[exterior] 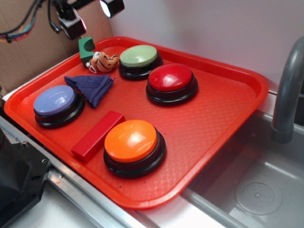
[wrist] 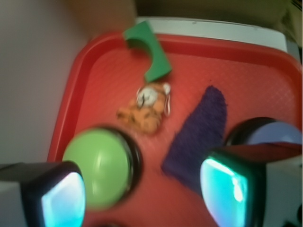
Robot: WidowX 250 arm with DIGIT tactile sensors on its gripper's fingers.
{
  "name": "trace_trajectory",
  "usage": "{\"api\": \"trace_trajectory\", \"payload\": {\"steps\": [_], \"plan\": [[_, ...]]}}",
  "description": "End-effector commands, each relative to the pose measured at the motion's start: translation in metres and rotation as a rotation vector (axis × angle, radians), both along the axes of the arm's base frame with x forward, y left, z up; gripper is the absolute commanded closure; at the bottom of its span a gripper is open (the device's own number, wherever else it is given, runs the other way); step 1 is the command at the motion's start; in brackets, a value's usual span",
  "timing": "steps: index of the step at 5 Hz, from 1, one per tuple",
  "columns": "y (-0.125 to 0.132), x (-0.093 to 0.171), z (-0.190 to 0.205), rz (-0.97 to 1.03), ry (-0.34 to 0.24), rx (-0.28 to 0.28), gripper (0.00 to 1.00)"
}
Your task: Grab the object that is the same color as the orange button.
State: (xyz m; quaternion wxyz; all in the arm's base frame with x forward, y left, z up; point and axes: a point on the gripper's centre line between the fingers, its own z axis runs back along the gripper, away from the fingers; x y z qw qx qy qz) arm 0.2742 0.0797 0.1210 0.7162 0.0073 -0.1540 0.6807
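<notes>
The object, a small orange striped plush tiger (exterior: 105,61) (wrist: 148,108), lies at the tray's far left corner between the green block (exterior: 86,50) (wrist: 150,53) and the green button (exterior: 138,60) (wrist: 98,167). The orange button (exterior: 133,145) stands near the tray's front edge. My gripper (exterior: 90,10) (wrist: 144,194) hangs high above the tiger's corner, open, with nothing between its fingers. In the wrist view its pads (wrist: 222,189) frame the tray floor just short of the tiger.
On the red tray (exterior: 223,109) there are also a red button (exterior: 171,81), a blue button (exterior: 57,103) (wrist: 272,135), a purple cloth (exterior: 91,87) (wrist: 201,130) and a red rectangular block (exterior: 97,134). A metal sink (exterior: 251,185) and faucet (exterior: 287,90) sit to the right.
</notes>
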Motion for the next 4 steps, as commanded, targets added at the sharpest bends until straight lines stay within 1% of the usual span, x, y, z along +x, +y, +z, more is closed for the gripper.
{"api": "trace_trajectory", "payload": {"steps": [1, 2, 3, 4], "plan": [[0.046, -0.012, -0.025, 0.262, 0.005, 0.087, 0.00], [0.055, -0.015, -0.040, 0.322, -0.022, 0.074, 0.00], [0.063, -0.014, -0.057, 0.331, -0.035, 0.014, 0.00], [0.066, -0.010, -0.071, 0.310, -0.014, -0.045, 0.00]]}}
